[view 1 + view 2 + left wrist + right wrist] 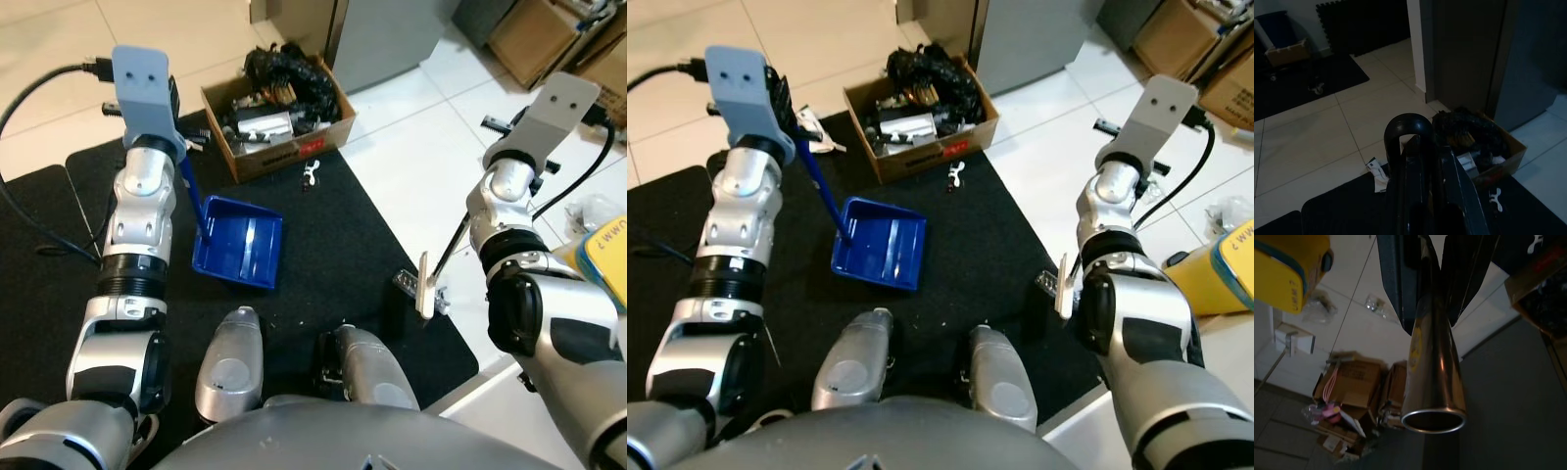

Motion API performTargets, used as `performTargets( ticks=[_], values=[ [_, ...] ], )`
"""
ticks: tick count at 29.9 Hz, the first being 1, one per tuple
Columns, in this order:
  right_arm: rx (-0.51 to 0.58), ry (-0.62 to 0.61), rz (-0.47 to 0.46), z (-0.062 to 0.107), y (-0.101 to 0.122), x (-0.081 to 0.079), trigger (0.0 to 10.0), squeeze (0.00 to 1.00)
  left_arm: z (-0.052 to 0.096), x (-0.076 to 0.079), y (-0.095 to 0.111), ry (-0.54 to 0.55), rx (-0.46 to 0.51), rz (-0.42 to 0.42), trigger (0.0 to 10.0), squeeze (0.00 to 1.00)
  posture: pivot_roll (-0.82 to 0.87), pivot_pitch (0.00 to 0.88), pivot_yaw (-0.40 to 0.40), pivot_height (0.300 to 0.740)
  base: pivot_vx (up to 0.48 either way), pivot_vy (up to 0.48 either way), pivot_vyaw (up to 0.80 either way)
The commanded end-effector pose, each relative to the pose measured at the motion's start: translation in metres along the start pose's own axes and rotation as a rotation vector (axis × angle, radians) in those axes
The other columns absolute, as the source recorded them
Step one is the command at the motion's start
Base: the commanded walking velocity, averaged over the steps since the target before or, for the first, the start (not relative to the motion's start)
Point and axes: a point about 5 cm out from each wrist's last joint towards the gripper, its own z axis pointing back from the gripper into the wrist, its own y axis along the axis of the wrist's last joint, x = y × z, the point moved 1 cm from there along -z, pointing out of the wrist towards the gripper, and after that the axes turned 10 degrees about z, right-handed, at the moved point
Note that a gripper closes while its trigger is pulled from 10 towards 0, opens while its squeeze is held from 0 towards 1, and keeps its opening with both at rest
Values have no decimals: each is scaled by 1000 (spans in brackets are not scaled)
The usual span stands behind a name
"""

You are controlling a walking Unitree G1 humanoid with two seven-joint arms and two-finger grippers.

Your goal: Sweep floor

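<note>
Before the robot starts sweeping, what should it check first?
1. Dustpan held by the left tool: ok, fingers close around its blue handle.
2. Dustpan down on the black mat: ok, its tray rests there, open side toward the right.
3. Broom pole in the right tool: ok, the shiny pole runs between the fingers.
4. Broom head on the floor: ok, near the mat's right edge.
5. Something to sweep: ok, a small white bit lies on the mat by the cardboard box.
6. Broom path to the dustpan: cannot tell, the robot's knees sit close between them.
</note>
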Motion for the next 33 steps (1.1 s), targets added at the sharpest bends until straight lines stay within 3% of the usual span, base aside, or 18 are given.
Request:
performTargets(
  ticks=[1, 9, 17, 18, 20, 23, 26, 29, 32, 33],
  values=[
    [51, 9, 41, -1, 7, -2, 10000, 0, 2, 4, 9, -26, 47, -5, 10000, 0, 350, 97, -40, 740, 0, 0, 0],
    [172, 26, 86, -4, 24, 0, 10000, 0, 14, 2, 12, -42, 54, -7, 10000, 0, 365, 162, -24, 740, 0, 0, 0],
    [198, 26, 104, -3, 25, -1, 10000, 0, 18, 2, 17, -53, 60, -2, 10000, 0, 379, 190, -15, 740, 0, 0, 0],
    [241, 48, 179, 0, 27, -7, 10000, 0, 23, 0, 19, -53, 58, 4, 10000, 0, 392, 213, -8, 740, 0, 0, 0],
    [241, 48, 179, 0, 27, -7, 10000, 0, 23, 0, 19, -53, 58, 4, 10000, 0, 392, 213, -8, 740, 0, 0, 0],
    [289, 163, 369, 9, 23, -29, 10000, 0, 31, -5, 18, -40, 42, 14, 10000, 0, 411, 226, -10, 740, 0, 0, 0],
    [300, 248, 418, 14, 21, -42, 10000, 0, 35, -8, 17, -27, 35, 15, 10000, 0, 414, 224, -9, 740, 0, 0, 0],
    [285, 278, 393, 16, 20, -47, 10000, 0, 36, -10, 18, -23, 34, 17, 10000, 0, 414, 224, -9, 740, 0, 0, 0],
    [177, 343, 192, 21, 15, -58, 10000, 0, 35, -11, 19, -13, 29, 24, 10000, 0, 409, 215, -18, 740, 0, 0, 0],
    [177, 343, 192, 21, 15, -58, 10000, 0, 35, -11, 19, -13, 29, 24, 10000, 0, 409, 215, -18, 740, 0, 0, 0]
  ],
)
